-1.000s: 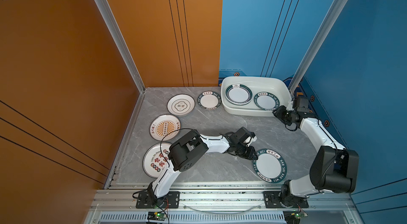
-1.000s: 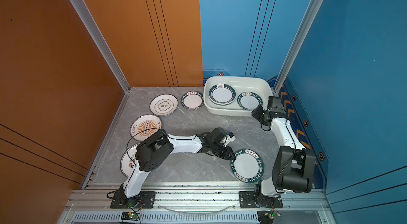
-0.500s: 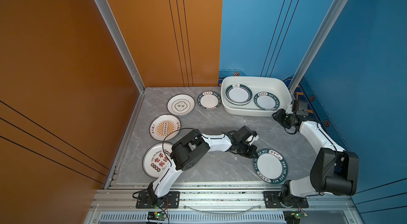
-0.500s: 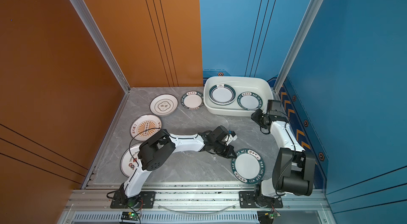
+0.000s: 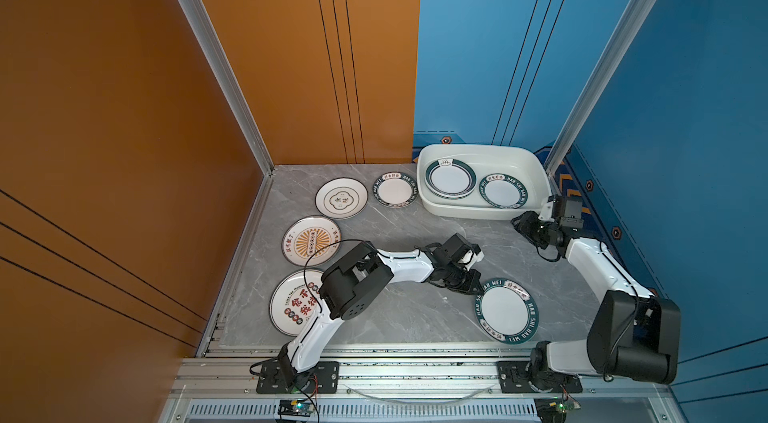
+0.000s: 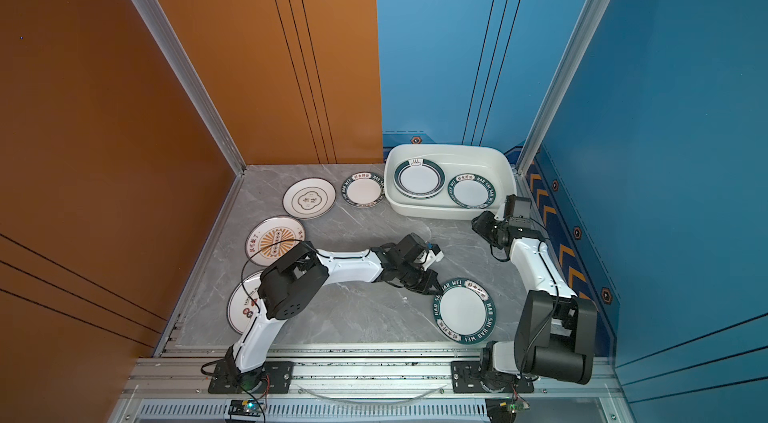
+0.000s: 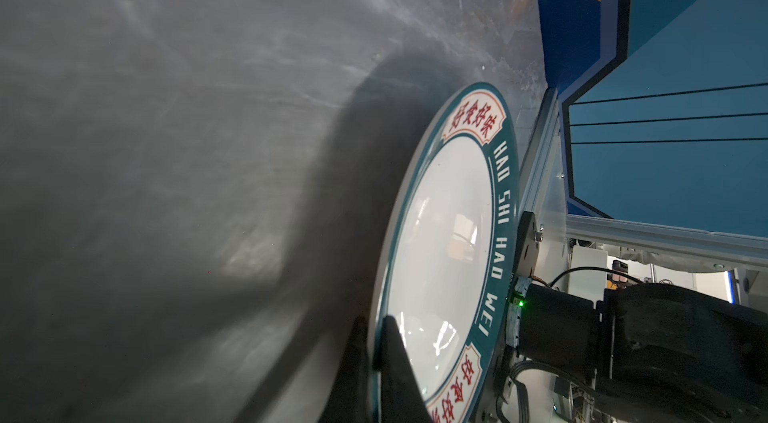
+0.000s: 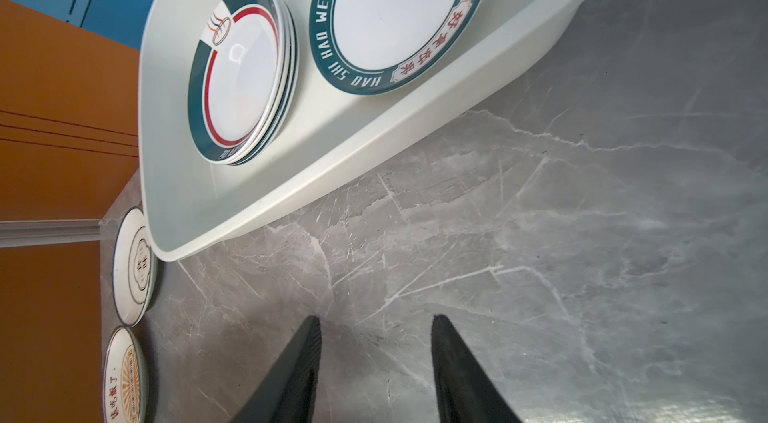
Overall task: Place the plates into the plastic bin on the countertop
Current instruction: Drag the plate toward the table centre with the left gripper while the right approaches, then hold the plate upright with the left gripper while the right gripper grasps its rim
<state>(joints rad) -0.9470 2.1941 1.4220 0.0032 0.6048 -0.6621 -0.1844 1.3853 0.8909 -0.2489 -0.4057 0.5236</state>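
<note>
Green-rimmed plate (image 7: 440, 242) is being clenched by rim between left jaws; likely stiff, slick, fragile. Right jaws are being held parted.

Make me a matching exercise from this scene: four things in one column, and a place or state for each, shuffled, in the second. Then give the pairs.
Things
1. left claw
2. right claw
3. quatrefoil plate
4. red-lined plate

Places and states
A. lying in the plastic bin
B. open and empty over the countertop
C. shut on the rim of the big green-lettered plate
D. flat on the countertop, outside the bin

Pairs: 1-C, 2-B, 3-D, 4-A
</note>
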